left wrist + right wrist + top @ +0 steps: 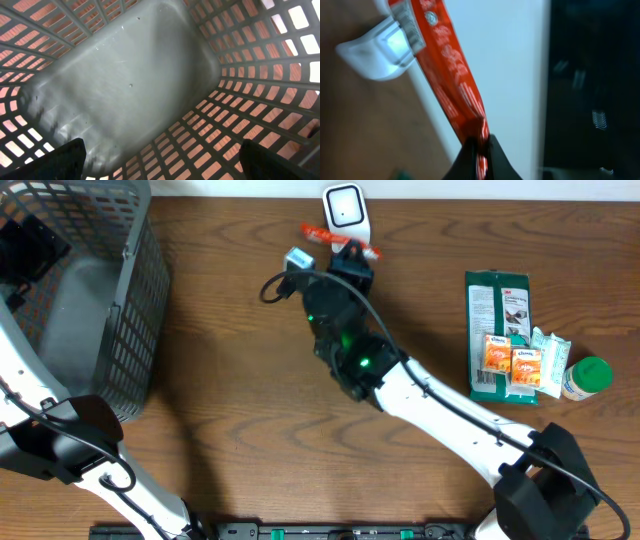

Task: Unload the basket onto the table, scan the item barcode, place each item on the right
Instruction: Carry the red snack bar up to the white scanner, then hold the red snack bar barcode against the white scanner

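Overhead, item: the red packet (318, 233) is held up off the worktop (240, 380), just below the white barcode scanner (345, 207). One end shows on each side of the right gripper (352, 260).
Overhead, right arm: it reaches diagonally from the near right corner to the scanner. The tips of the jaws show in this view.
Overhead, left arm: the left gripper (30, 248) hangs inside the grey mesh basket (135, 330), well apart from the packet.
Overhead, other goods: a green pouch (490, 300), orange tissue packs (498, 352) and a green-capped bottle (585, 377) lie at the right of the worktop.
Left wrist, jaws: they stand wide apart with nothing between them. Only the basket's bare grey floor (130, 85) lies below the left gripper (160, 160).
Right wrist, grip: the right gripper (480, 150) has its jaws together, clamped on the lower end of the red packet (450, 75).
Right wrist, placement: the packet slants up towards the scanner (377, 50), and its top end runs out of the picture. Whether they touch cannot be told.
Right wrist, barcode: no barcode can be made out on the blurred white print.
Handling, judged: the packet looks like thin, light, flexible film, probably slick and crinkly. Pinched at one end, it may twist or droop.
Hold, judged: the flat sealed end is the best place to grip, because it keeps the printed face clear of the fingers.
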You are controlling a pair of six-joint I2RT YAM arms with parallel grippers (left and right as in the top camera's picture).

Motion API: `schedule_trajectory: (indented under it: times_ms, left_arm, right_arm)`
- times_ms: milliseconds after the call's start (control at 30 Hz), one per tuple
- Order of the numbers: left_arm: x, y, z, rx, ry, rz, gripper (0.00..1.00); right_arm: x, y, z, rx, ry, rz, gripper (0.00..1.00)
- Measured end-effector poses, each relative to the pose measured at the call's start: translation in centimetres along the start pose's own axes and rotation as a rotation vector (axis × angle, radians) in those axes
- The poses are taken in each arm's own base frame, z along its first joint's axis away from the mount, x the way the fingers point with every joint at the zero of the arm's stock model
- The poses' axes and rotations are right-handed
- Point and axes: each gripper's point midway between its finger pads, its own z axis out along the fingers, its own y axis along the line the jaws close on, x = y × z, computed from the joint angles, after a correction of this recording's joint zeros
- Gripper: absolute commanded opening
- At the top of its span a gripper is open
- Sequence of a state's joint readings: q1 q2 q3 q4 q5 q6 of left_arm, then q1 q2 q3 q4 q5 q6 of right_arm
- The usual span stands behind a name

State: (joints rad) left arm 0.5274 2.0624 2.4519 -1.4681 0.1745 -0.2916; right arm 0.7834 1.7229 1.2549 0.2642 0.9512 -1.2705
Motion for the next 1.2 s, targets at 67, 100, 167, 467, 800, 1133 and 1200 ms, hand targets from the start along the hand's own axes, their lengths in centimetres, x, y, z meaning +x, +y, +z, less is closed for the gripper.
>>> schedule_trajectory:
  times_ms: [67,100,167,467,800,1133,1200]
  left_arm:
    - [0.0,0.0,0.0,0.0,0.001,0.0,0.98]
    - [0.0,0.0,0.0,0.0,0.0,0.0,0.98]
    - [0.0,0.0,0.0,0.0,0.001,0.0,0.98]
    - [0.0,0.0,0.0,0.001,0.0,0.0,0.98]
    - [0.0,0.0,0.0,0.0,0.002,0.0,0.98]
    - [0.0,0.0,0.0,0.0,0.001,0.0,0.98]
    - [0.0,0.0,0.0,-0.001,0.001,0.0,0.98]
  right_arm:
    - [0.9,-1.9,0.7,0.034,0.044,-0.092,0.01]
    - [1.5,-2.9,1.2,0.048,0.074,-0.131,0.01]
    - [2.7,-5.8,2.2,0.084,0.14,-0.176,0.01]
    - [6.6,-21.9,4.4,0.254,0.39,-0.102,0.01]
    - [5.3,-19.1,9.0,0.252,0.492,-0.094,0.01]
    - [3.0,-5.1,16.4,0.184,0.528,-0.171,0.01]
    - [2.8,-2.7,17.3,0.162,0.528,-0.203,0.01]
